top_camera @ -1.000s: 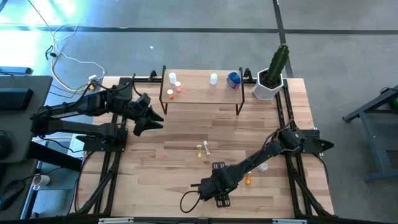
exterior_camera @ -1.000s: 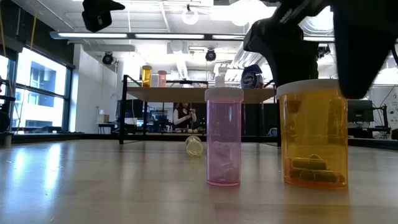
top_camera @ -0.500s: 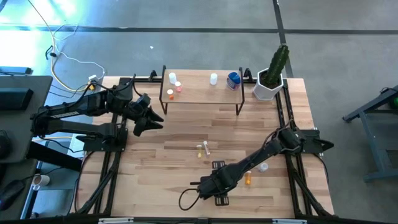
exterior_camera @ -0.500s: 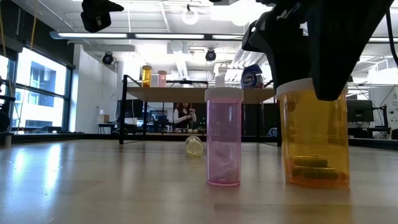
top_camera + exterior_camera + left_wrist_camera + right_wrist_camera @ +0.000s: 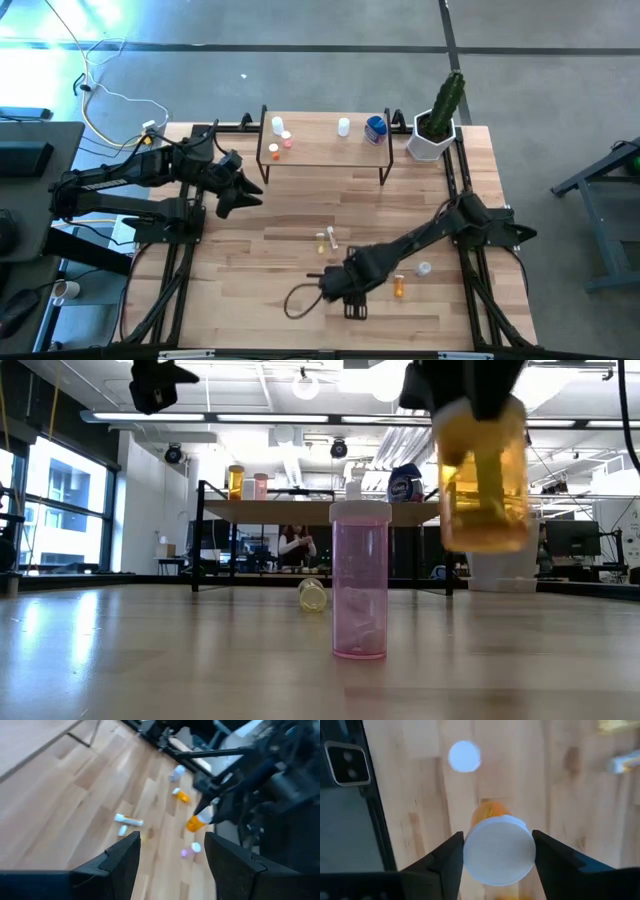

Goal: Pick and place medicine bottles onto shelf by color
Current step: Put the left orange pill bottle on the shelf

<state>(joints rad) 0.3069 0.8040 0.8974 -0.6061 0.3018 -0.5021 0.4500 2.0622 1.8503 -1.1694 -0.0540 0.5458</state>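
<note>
My right gripper [image 5: 338, 283] is shut on a large orange bottle [image 5: 483, 480] above the table's near middle. Beside it a pink bottle [image 5: 359, 582] stands upright on its base. An orange bottle [image 5: 399, 288] and a white one [image 5: 424, 268] lie to the right. Two small bottles [image 5: 326, 239] lie at the table's centre. The shelf [image 5: 325, 152] stands at the far edge, carrying white and orange bottles at its left end and a white bottle and the blue jar [image 5: 374, 127] at its right end. My left gripper [image 5: 245, 195] waits open in the air at the left. My right gripper [image 5: 497, 845] pinches the orange bottle at its white cap [image 5: 470, 855], the top end, between the two fingers. The fingers come from above, pointing down. The bottle hangs below them, lifted clear of the table and slightly tilted, with a few pills inside.
A white pot with a green plant [image 5: 433, 140] stands at the far right corner beside the shelf. A black camera block [image 5: 354, 308] with a looped cable [image 5: 298, 297] is carried on my right arm. Bare wood lies between the central bottles and the shelf.
My right gripper has risen and moved slightly toward the far edge, carrying the orange bottle with it. The bottle stood on the table beside the pink one a second ago and now hangs clear above it. The pink bottle has stayed put.
</note>
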